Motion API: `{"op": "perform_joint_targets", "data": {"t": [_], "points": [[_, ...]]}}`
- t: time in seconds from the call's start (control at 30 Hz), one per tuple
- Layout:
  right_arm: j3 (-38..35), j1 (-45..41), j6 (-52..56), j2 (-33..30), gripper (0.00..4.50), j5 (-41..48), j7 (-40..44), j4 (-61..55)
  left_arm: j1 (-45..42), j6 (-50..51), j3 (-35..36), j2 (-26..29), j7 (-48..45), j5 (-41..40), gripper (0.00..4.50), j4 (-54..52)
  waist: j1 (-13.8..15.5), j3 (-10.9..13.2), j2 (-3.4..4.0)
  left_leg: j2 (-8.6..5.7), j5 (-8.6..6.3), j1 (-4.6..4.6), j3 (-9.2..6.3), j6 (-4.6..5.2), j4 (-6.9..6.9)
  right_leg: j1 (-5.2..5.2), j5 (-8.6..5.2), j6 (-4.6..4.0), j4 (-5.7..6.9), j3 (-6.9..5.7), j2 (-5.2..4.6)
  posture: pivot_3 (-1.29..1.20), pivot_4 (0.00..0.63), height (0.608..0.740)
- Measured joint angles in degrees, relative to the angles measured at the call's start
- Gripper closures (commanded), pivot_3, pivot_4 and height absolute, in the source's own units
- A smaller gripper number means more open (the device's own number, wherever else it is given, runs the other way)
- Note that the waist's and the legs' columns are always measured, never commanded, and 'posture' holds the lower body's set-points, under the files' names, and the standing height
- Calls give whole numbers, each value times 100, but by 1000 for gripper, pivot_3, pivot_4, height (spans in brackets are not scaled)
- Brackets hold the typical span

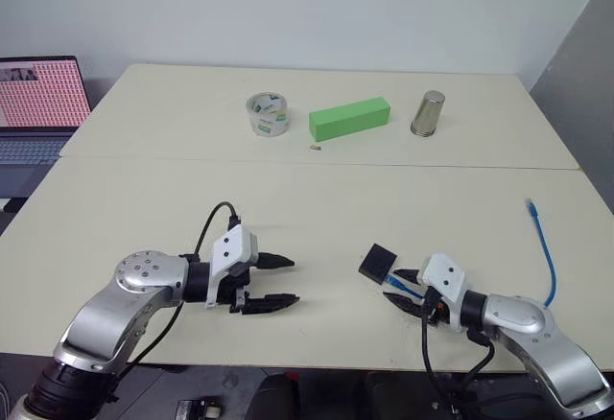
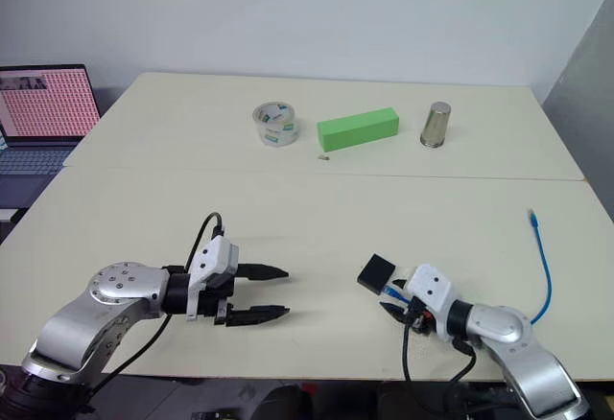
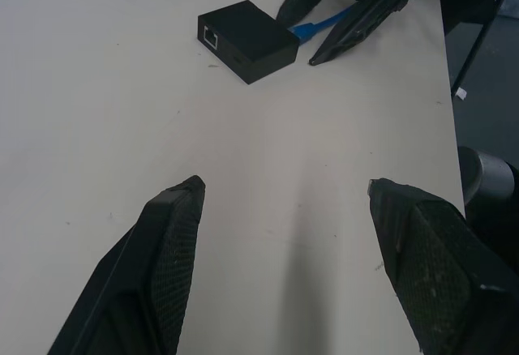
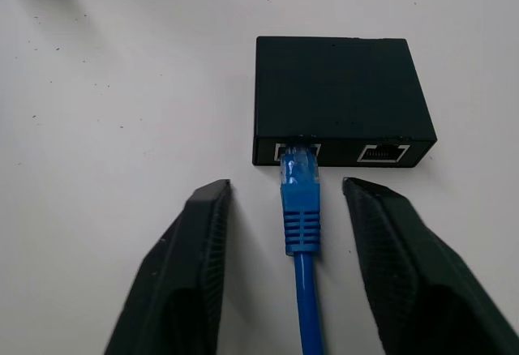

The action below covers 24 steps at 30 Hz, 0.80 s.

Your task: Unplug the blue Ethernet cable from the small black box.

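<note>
Clearly the left gripper (image 1: 278,282), jaws spread wide and empty, hangs well left of the small black box (image 4: 336,100). Right of that box, the right gripper (image 4: 284,270) straddles the blue Ethernet cable (image 4: 300,209) plug, not yet pinching; pulling could drag the 1 unsecured box along.

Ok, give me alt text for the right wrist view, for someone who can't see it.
A blue Ethernet cable is plugged into a small black box on a pale table. The right gripper has one black finger on each side of the plug, not touching it.
</note>
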Motion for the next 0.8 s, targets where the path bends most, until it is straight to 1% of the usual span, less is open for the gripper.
{"op": "perform_joint_targets", "data": {"t": [0.07,0.1,0.17,0.2,0.3,0.4,0.43,0.53,0.67,0.8], "points": [[40,-97,-22,-99,3406,-55,50,10,-105,35,0,-176,154,-7,1061,124,4,0,0,-2,0,-1,0,0,2,0,0,0,0,-1,-1,0,150,740],[50,-158,-27,-147,3793,-96,72,10,-170,66,0,-272,220,-23,1061,195,5,0,0,-1,0,-2,-1,0,3,0,0,0,0,-1,-1,0,150,740],[63,-281,-39,-222,4170,-195,113,11,-251,186,1,-359,318,-67,1061,295,-3,0,-1,0,0,-2,0,-1,3,-2,0,0,1,-1,0,0,150,740],[84,-362,-73,-249,4249,-252,127,11,-285,269,3,-393,342,-89,1061,328,-5,0,0,0,0,-3,0,-1,2,-4,0,0,2,-1,0,0,150,740],[243,-813,-497,-342,4249,-595,193,71,-465,688,29,-649,452,-409,1061,492,-8,0,0,1,1,-3,0,-2,3,-6,0,0,5,-2,2,0,150,740],[439,-1251,-1183,-442,4249,-1064,234,200,-609,1155,96,-790,498,-799,1061,525,-14,1,0,2,3,-4,-1,-6,3,-7,0,0,4,-3,2,0,150,740],[554,-1492,-1651,-486,4249,-1381,225,369,-690,1437,193,-873,554,-1068,1061,549,-16,1,0,2,10,-4,-1,-18,4,-6,0,0,4,-3,2,0,150,740],[724,-1924,-2602,-528,4249,-1848,224,651,-894,1893,331,-1027,596,-1512,1061,588,-11,0,-1,2,11,-5,-1,-19,5,-6,0,0,2,-3,1,0,150,740],[837,-2140,-3570,-541,4249,-2165,233,986,-1031,2268,417,-1189,720,-1873,1061,674,-14,0,-1,2,11,-6,0,-20,6,-6,0,0,3,-3,1,0,150,740],[997,-2300,-4308,-491,4249,-2330,250,1195,-1171,2418,422,-1410,878,-2022,1061,784,-16,0,-1,4,12,-5,0,-21,8,-6,0,0,6,-3,1,0,150,740]]}}
